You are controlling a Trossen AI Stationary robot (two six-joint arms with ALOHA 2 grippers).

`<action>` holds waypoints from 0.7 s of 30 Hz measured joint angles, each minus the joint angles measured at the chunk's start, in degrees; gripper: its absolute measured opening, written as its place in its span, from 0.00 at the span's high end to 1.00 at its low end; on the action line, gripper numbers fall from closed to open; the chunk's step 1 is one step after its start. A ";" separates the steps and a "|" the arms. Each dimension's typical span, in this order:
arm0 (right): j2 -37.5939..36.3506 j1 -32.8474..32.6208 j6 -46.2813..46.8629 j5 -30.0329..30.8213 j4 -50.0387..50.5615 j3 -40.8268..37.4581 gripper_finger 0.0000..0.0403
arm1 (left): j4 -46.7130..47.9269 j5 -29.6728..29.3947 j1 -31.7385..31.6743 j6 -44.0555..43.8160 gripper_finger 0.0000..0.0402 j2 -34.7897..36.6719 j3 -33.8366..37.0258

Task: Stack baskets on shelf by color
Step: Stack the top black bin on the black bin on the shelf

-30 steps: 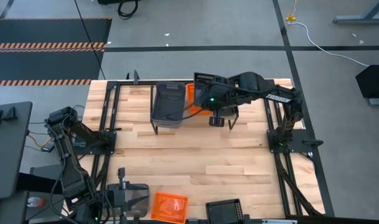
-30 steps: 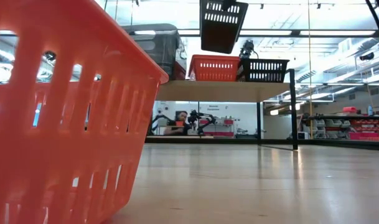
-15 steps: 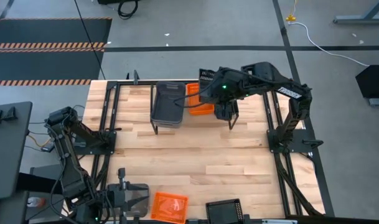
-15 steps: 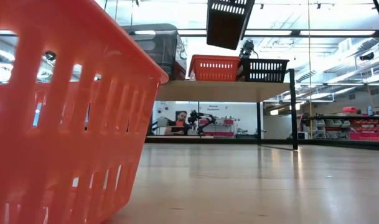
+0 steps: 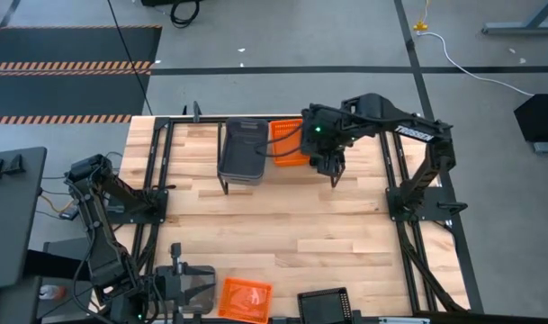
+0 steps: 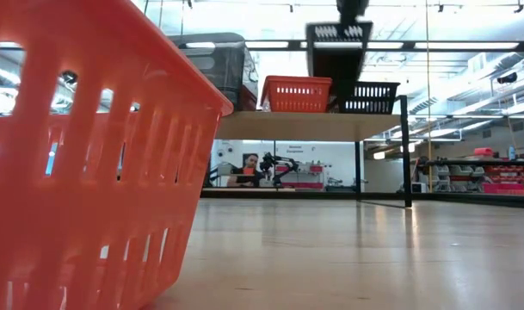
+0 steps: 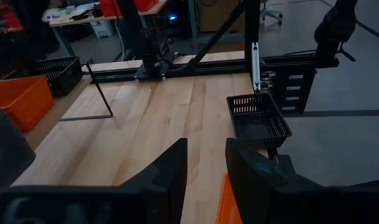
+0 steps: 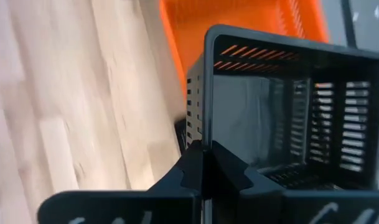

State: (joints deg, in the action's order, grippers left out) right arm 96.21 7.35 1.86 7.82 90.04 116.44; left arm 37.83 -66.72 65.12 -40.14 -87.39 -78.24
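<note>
The shelf (image 6: 305, 127) stands at the table's far side. On it sit grey baskets (image 5: 242, 151), an orange basket (image 6: 294, 95) and a black basket (image 6: 372, 96). My right gripper (image 8: 201, 163) hangs above the shelf, shut on another black mesh basket (image 6: 339, 53). That basket hovers over the gap between the orange and black ones. My left gripper (image 7: 206, 168) waits open near the table's front left corner, with bare table showing between its fingers. My right gripper pinches the upper rim of one perforated wall (image 8: 196, 127) of the black basket between its two fingers. The fingers come from above, pointing steeply down. The basket hangs below them, tipped on end and clear of the shelf and the baskets on it.
Along the table's near edge sit an orange basket (image 5: 245, 297), a black basket (image 5: 323, 304) and a translucent grey one (image 5: 197, 286) beside my left gripper. The table's middle is bare wood. A person sits far off in the room behind (image 6: 249, 164).
My right gripper has carried the black basket toward the table's right edge, from above the orange basket to just left of the shelf's black one, and a little down. The basket has swung from a slant to hang squarer below the fingers.
</note>
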 joint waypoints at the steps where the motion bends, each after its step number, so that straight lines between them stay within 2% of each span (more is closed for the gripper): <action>1: -0.81 0.29 -0.48 -0.04 0.00 -2.54 0.95 | 0.11 0.00 0.00 0.00 0.71 0.00 0.02; 5: -4.69 0.87 -1.96 0.00 -0.24 -10.41 0.95 | 0.78 0.01 0.00 -0.03 0.71 0.00 0.02; 9: -8.55 0.99 -2.25 0.58 0.03 -15.09 0.95 | 0.88 -0.06 -0.09 0.60 0.71 0.00 0.02; 14: -12.06 0.57 -2.39 3.84 0.03 -17.12 0.95 | 1.02 -0.59 -0.71 0.76 0.71 0.00 0.02; 21: -13.39 -0.52 -3.29 4.12 -2.84 -18.10 0.95 | 0.98 -0.55 -1.49 0.33 0.71 0.00 0.02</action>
State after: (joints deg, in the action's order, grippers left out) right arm 82.83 6.83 -1.43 11.95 87.20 98.35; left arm 38.81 -67.26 63.64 -39.81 -87.39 -78.22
